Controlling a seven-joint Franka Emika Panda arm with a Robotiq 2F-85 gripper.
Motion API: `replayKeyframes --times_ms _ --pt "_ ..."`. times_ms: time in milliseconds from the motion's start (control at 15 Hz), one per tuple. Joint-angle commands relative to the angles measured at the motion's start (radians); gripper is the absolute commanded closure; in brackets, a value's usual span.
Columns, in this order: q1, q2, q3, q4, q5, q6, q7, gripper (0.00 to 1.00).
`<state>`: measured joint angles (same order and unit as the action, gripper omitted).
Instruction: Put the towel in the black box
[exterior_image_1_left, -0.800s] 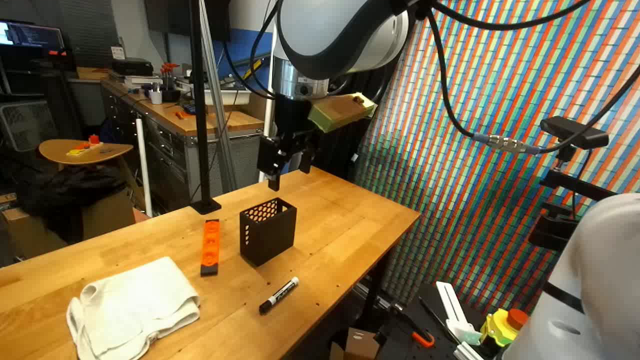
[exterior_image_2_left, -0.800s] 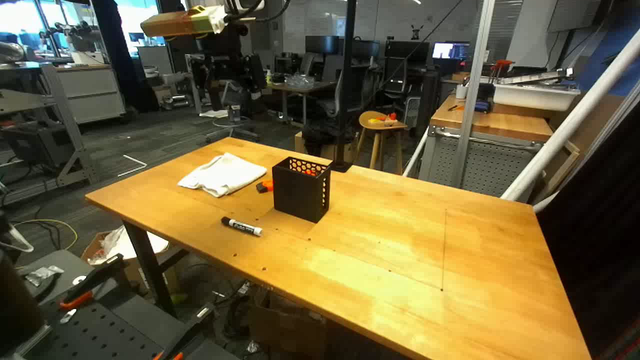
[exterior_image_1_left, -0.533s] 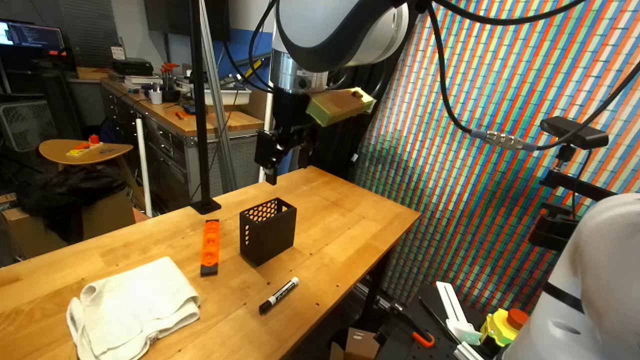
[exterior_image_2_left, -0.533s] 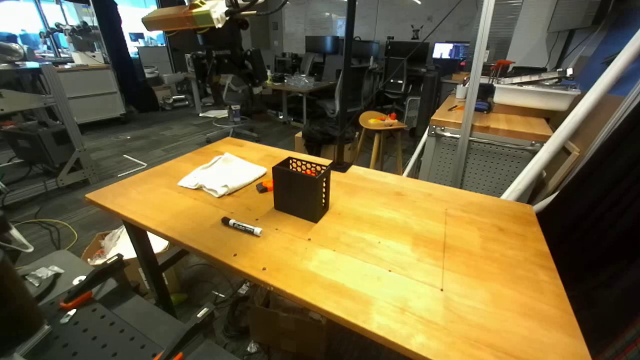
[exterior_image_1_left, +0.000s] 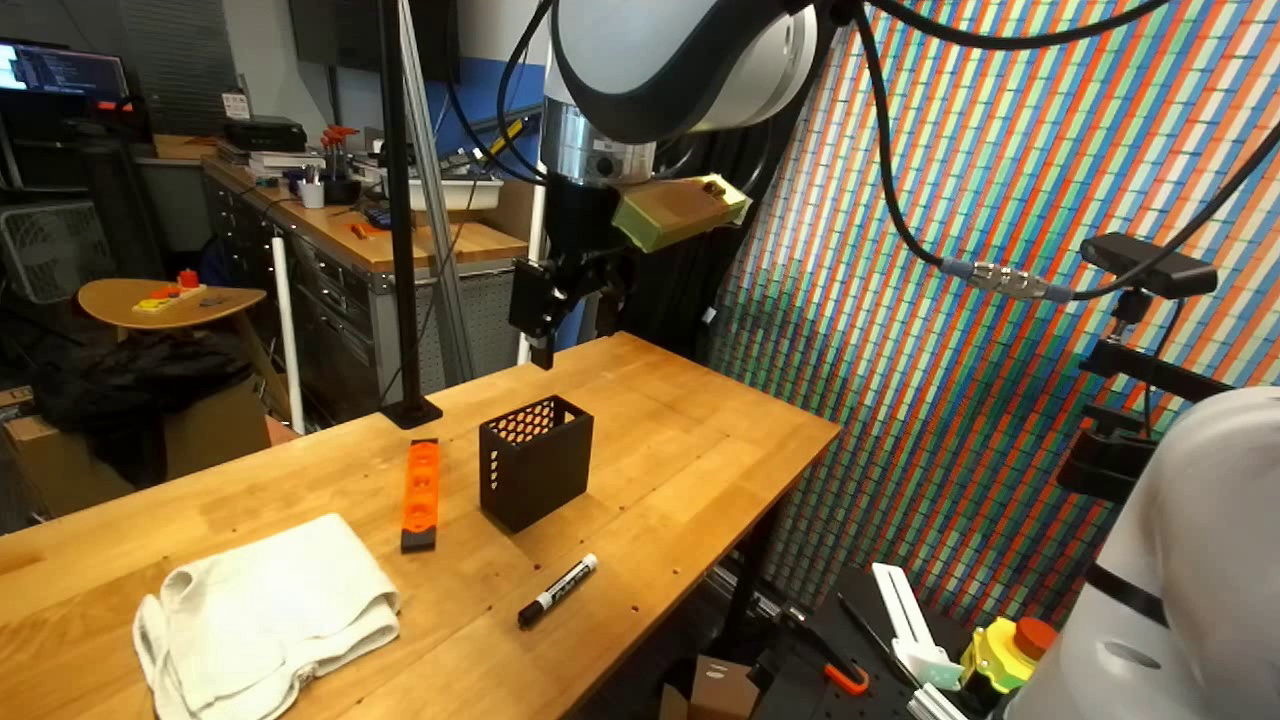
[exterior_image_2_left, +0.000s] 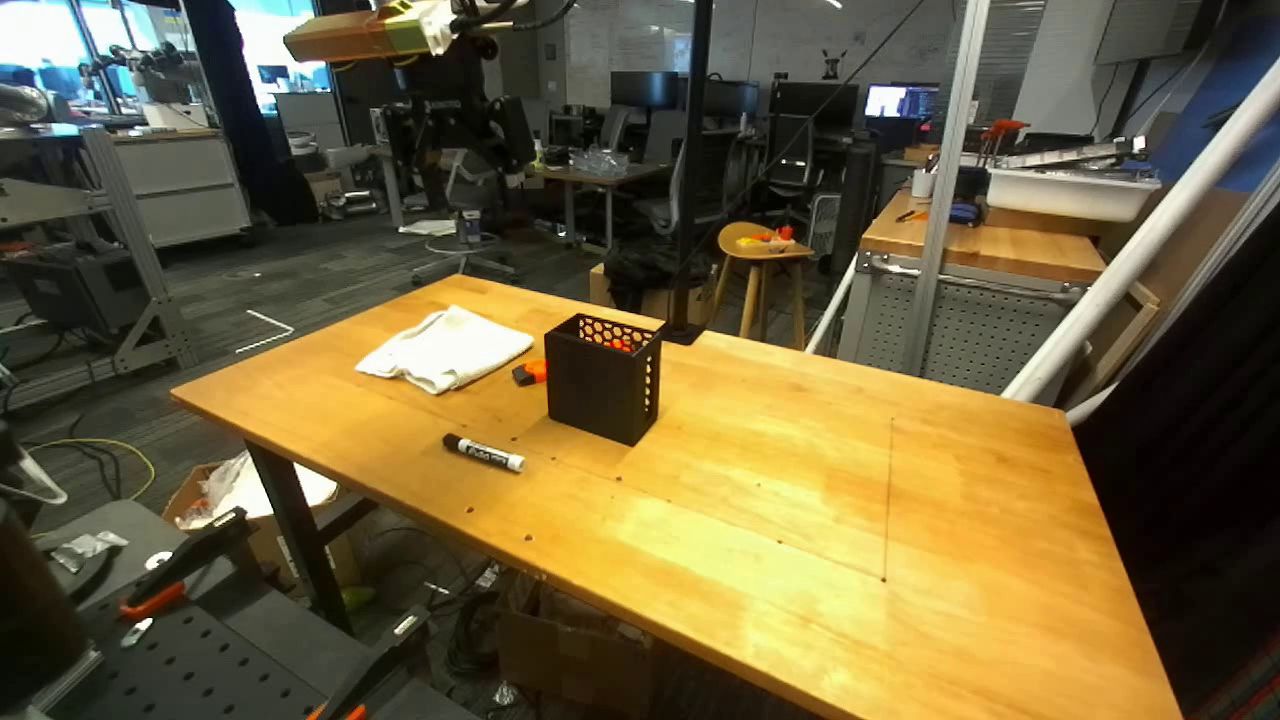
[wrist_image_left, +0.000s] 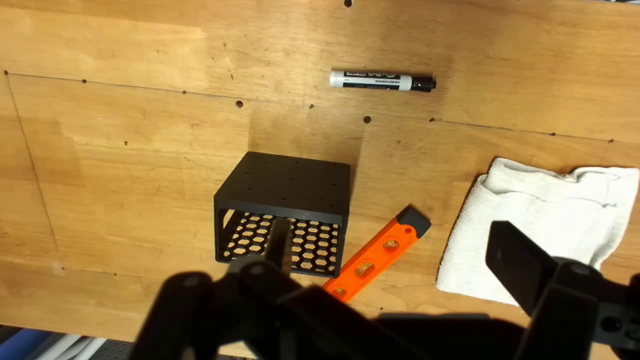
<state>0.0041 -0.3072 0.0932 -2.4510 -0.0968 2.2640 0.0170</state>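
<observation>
The white folded towel lies on the wooden table, as it does in both exterior views and on the right in the wrist view. The black box stands upright with an open top and honeycomb walls. It also shows in an exterior view and at lower left of centre in the wrist view. My gripper hangs above the table, apart from everything. In the wrist view its fingers are wide apart with nothing between them. One finger overlaps the box in view, the other the towel.
An orange level lies between towel and box, and the box partly hides it in an exterior view. A black and white marker lies near the table's edge. A black post stands at the table's far edge.
My gripper has risen slightly since the earliest frames, then stays still. The towel, box, level and marker have not moved.
</observation>
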Motion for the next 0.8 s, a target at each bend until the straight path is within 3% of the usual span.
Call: replayKeyframes --times_ms 0,467,733 --pt "0.012 0.0 -0.012 0.002 -0.004 -0.003 0.004 0.0" --pt "0.012 0.0 -0.012 0.002 -0.004 -0.003 0.003 0.0" --pt "0.063 0.028 0.05 0.022 -0.006 -0.001 0.053 0.0"
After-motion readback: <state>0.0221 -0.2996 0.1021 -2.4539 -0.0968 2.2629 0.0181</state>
